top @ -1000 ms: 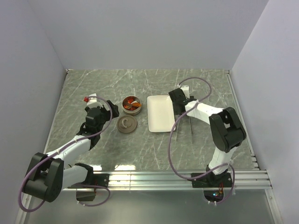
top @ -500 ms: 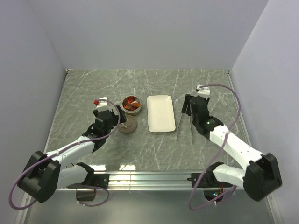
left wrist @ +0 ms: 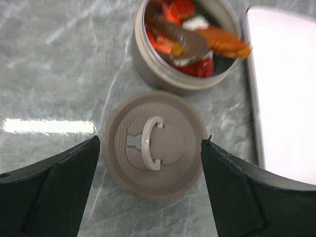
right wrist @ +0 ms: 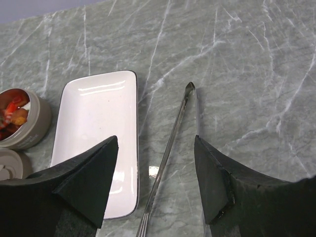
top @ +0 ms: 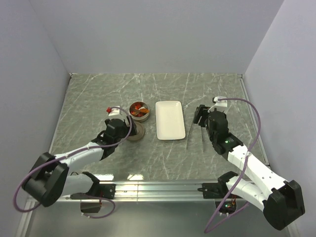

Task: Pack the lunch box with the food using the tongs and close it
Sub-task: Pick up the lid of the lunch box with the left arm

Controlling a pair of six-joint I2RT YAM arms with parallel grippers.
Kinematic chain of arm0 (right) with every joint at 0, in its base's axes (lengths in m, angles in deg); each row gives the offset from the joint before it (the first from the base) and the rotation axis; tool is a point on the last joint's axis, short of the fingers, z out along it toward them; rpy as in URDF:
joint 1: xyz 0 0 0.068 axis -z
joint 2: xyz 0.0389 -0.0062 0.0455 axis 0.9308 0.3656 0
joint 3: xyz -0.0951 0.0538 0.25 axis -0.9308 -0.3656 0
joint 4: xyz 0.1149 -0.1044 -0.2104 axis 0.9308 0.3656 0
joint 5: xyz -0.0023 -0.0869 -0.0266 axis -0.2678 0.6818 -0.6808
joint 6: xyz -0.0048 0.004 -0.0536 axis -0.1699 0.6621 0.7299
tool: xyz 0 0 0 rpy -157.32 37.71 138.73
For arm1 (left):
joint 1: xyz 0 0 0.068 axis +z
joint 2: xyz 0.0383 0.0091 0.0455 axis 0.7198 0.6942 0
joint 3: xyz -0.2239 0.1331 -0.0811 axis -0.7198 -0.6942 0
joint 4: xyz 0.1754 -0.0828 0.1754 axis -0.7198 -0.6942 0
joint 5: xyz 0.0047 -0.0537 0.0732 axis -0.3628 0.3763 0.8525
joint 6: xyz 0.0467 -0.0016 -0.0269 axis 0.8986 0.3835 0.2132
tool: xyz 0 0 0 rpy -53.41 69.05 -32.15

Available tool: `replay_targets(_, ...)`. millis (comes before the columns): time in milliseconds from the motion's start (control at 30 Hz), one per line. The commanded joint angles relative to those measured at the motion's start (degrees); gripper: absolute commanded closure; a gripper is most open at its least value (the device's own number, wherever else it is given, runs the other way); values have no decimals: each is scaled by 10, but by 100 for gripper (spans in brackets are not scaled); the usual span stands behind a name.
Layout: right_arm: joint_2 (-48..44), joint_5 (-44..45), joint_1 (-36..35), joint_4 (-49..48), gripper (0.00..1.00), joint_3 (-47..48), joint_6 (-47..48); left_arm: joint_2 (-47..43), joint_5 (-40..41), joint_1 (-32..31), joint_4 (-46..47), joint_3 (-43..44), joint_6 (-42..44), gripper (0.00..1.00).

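Left tool hung with jaws spread wide astride the lid, flat on the counter just at 6 o'clock of the lunch box holding the food, its handle running 12-to-6. Right tool, likewise apart and empty, hovered over the tongs.

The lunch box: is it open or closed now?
Open. The lid lies flat on the table beside the lunch box, and the food inside is uncovered.

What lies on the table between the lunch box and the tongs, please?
The empty white plate lies between the lunch box and the tongs, plain in the top view.
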Motion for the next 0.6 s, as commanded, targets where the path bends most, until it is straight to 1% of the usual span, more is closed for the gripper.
replay_targets(0,-16,-10,3,-33,30,-5,-4,34,-20,-6,-5,32,-9,11)
replay_targets(100,-17,-15,3,-36,30,-8,-4,56,-26,-7,-1,37,-9,18)
replay_targets(133,-18,-15,3,-37,30,-8,-3,61,-29,-7,2,40,-6,23)
replay_targets(300,-24,-20,4,-38,31,-12,-4,97,-41,-7,9,51,-5,29)
replay_targets(367,-27,-20,3,-39,31,-14,-4,108,-43,-7,6,55,-3,34)
replay_targets(400,-31,-19,3,-39,31,-15,-4,111,-47,-7,4,58,-2,38)
replay_targets(533,-37,-18,3,-38,31,-20,-5,125,-46,-7,-4,63,0,47)
replay_targets(567,-40,-17,3,-39,31,-22,-5,127,-50,-7,-4,63,1,50)
